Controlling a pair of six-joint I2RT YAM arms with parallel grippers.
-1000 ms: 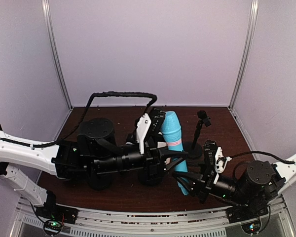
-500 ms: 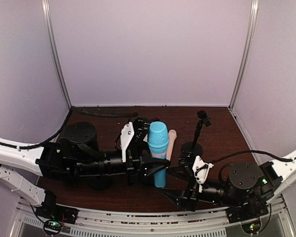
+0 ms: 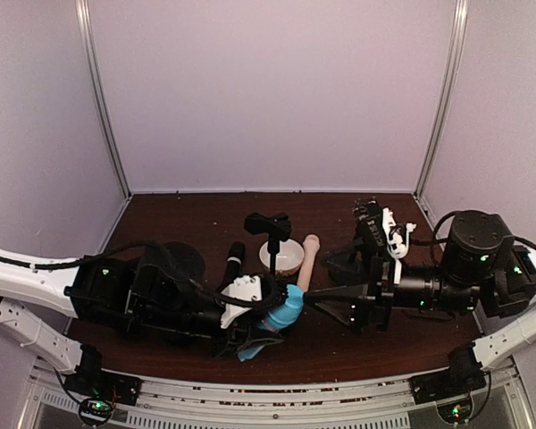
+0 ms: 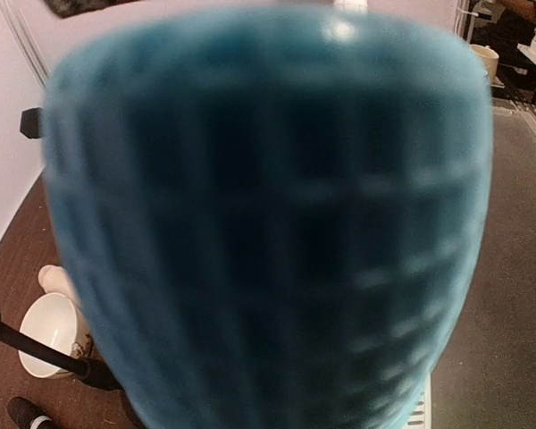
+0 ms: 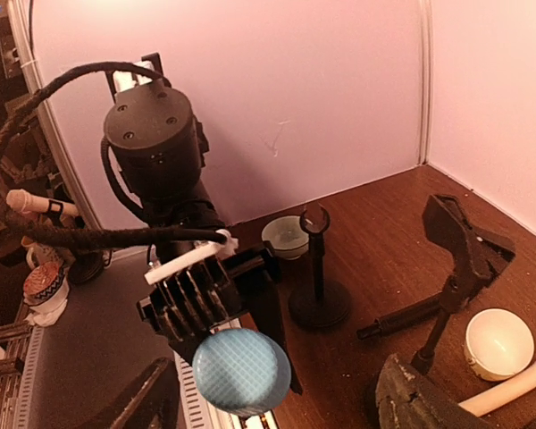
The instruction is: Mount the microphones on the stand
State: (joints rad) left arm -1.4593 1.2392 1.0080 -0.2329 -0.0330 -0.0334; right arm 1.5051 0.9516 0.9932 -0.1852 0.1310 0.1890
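My left gripper (image 3: 261,310) is shut on the light blue microphone (image 3: 284,313), well above the table near its front. The microphone's mesh head (image 4: 268,223) fills the left wrist view and points at the right wrist camera (image 5: 241,371). To its right my right gripper (image 3: 326,279) stands open and holds nothing, its fingers (image 5: 143,402) either side of the blue head but apart from it. A black clip stand (image 3: 270,225) rises mid-table. The black microphone (image 3: 234,259) and the cream-pink microphone (image 3: 308,257) lie flat on either side of it.
A white bowl (image 3: 281,257) sits at the clip stand's foot. The right wrist view also shows a ring-topped stand (image 5: 314,268) and a second bowl (image 5: 286,237) behind it. Pale walls enclose the table on three sides.
My right gripper has opened, let go of the blue microphone's lower end and moved up. My left arm has swung the microphone down toward the front edge, uncovering the clip stand.
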